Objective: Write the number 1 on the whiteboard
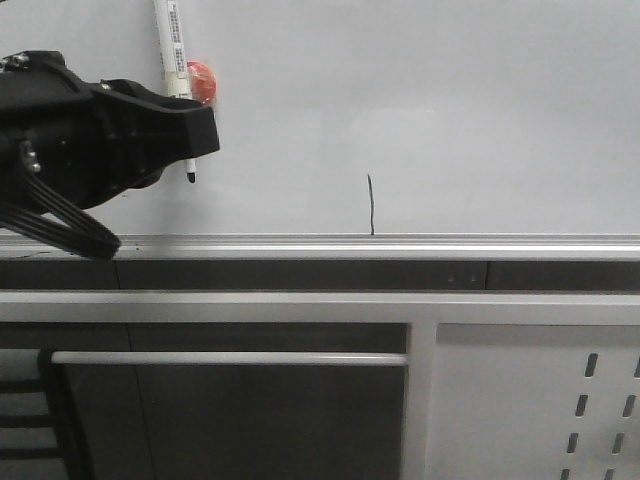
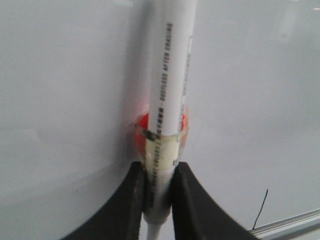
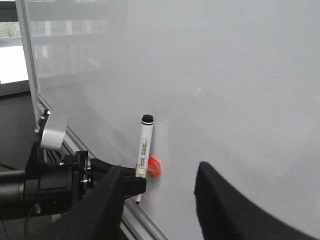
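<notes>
Already a thin black stroke, the number 1 (image 1: 371,205), stands upright low on the whiteboard (image 1: 450,100), its foot just above the silver rail (image 1: 400,246). Well to its left, the left claw (image 2: 159,187) grips a white marker (image 1: 173,50) held vertical, tip down beside an orange magnet (image 1: 202,80). The right claw (image 3: 157,195) hangs spread and empty. The writing looks finished; what remains is likely drawing the marker away without smudging.

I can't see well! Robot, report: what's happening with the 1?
Left tool shut on marker. Right tool open. Number 1 drawn on whiteboard. Nothing blocking.
</notes>
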